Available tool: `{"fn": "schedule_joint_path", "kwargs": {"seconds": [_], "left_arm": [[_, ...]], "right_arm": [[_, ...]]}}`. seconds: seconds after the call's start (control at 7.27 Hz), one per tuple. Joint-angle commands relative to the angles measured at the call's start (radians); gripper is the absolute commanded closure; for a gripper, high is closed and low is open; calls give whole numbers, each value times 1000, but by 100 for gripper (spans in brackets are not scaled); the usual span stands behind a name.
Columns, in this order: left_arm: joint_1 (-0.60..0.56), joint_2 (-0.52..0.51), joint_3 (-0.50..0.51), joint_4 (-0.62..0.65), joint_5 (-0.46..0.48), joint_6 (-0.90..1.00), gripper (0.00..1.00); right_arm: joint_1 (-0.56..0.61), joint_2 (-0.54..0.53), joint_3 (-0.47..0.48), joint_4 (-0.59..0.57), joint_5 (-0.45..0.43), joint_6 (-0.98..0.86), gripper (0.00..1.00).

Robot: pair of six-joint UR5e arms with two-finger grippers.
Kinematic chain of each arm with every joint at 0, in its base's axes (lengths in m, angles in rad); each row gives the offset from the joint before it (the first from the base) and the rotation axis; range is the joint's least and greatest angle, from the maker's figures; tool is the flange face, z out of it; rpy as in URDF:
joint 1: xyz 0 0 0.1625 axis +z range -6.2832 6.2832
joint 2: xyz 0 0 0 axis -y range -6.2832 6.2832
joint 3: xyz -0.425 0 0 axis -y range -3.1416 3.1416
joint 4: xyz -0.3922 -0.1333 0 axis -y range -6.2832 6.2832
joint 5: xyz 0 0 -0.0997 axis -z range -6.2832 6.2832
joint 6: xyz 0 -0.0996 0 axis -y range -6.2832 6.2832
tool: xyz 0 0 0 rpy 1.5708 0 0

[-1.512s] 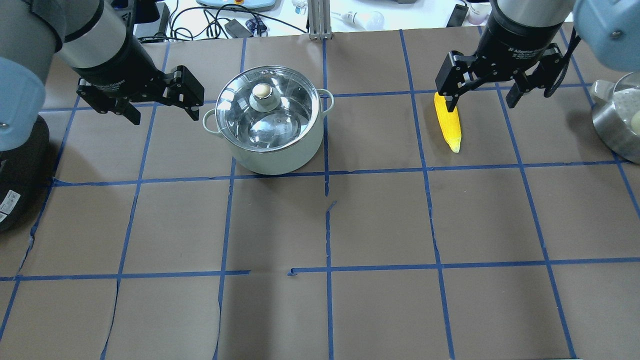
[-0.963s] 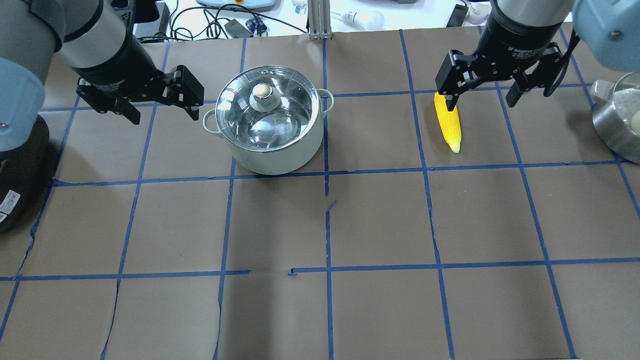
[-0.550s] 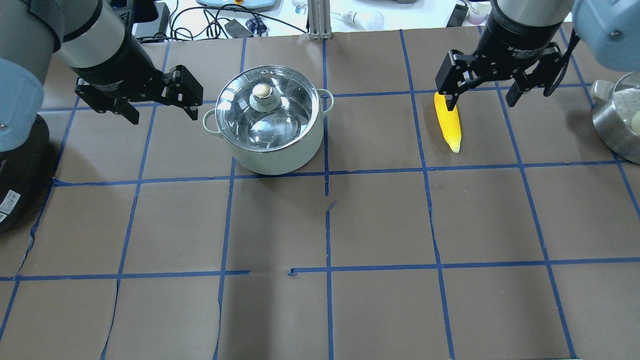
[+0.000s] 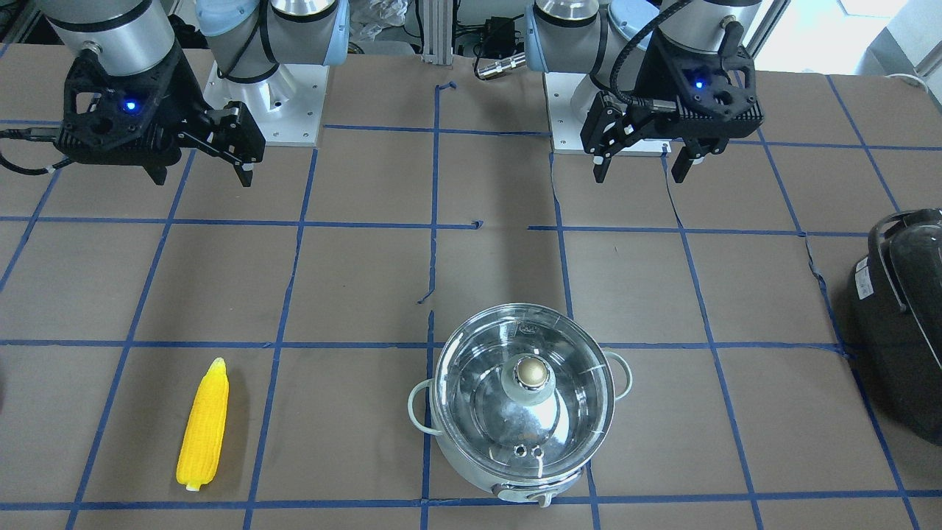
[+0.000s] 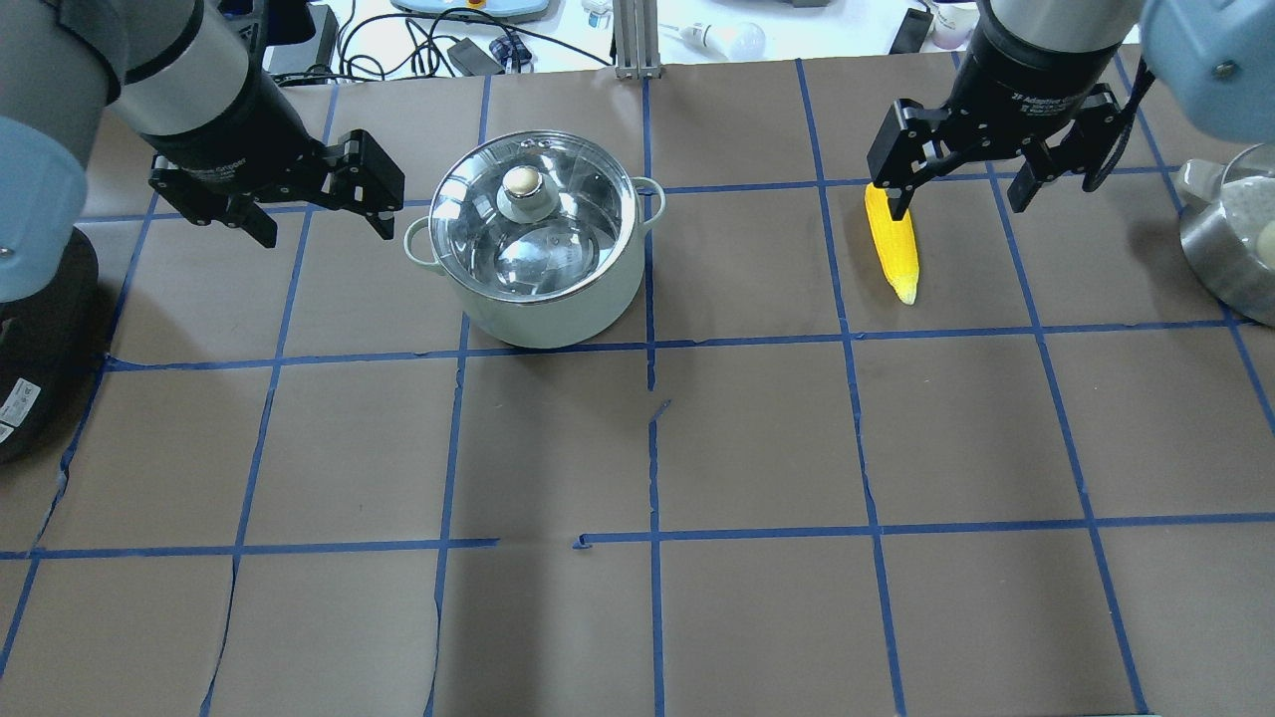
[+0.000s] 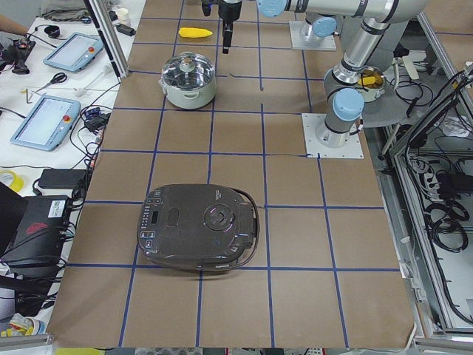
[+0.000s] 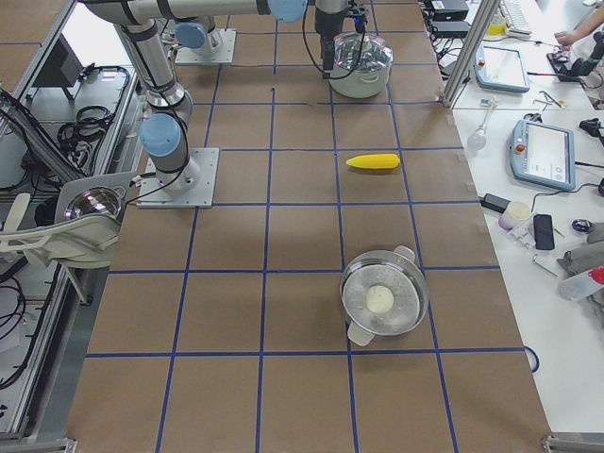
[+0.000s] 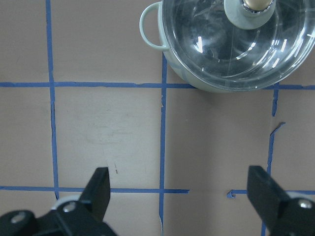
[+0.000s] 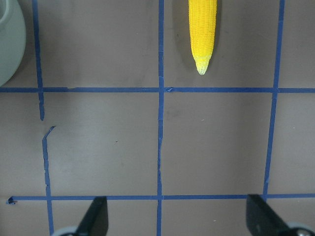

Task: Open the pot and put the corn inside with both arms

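Observation:
The pot (image 5: 558, 299), pale mint-white, stands at the far left-centre of the table. Its glass lid (image 5: 573, 239) with a round knob (image 5: 521, 182) is on. The pot also shows in the front view (image 4: 482, 471) and in the left wrist view (image 8: 182, 73). The yellow corn (image 5: 893, 244) lies flat at the far right, also in the front view (image 4: 203, 423) and the right wrist view (image 9: 203, 29). My left gripper (image 5: 324, 224) hangs open and empty, left of the pot and above the table. My right gripper (image 5: 961, 207) hangs open and empty, above and just right of the corn.
A black appliance (image 4: 901, 324) with a handle sits at the table's left end. A steel pan (image 5: 1230, 249) holding something white sits at the right end. Blue tape lines grid the brown table cover (image 5: 757, 448). Cables and tablets lie beyond the far edge.

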Motion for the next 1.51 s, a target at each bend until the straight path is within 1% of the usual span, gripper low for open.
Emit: {"fn": "schedule_joint_path", "kwargs": {"seconds": [0.0,0.41,0.83,0.96,1.1,1.24,1.38], "left_arm": [[-1,0,0,-1,1,0,0],[0,0,2,0,-2,0,0],[0,2,2,0,-1,0,0],[0,0,2,2,-4,0,0],[0,0,2,2,-4,0,0],[0,0,2,2,-4,0,0],[0,0,2,2,-1,0,0]], "right_arm": [[0,0,0,0,0,0,0],[0,2,0,-2,0,4,0],[-43,52,3,-11,-9,-6,0],[-48,119,3,-150,-11,-11,0],[-48,185,6,-264,-9,-9,0],[-49,221,9,-281,-8,-3,0],[-49,266,9,-352,-9,-5,0]]}}
